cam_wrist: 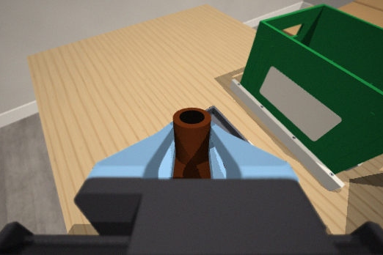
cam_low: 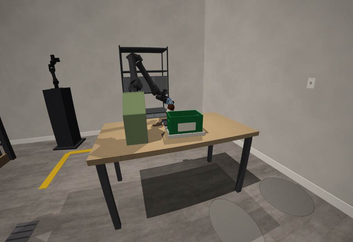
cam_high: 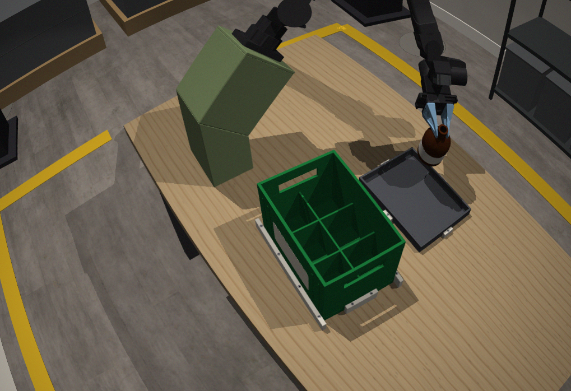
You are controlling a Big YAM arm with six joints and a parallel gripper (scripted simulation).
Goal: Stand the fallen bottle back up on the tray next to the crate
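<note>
The fingers are clamped on the neck of the bottle point(cam_high: 435, 145) (mouth up), held at the upper right of the top view, over the tray's point(cam_high: 416, 198) far corner. Beside the tray on the desk point(cam_high: 456, 313) stands the crate point(cam_high: 368, 271).
</note>
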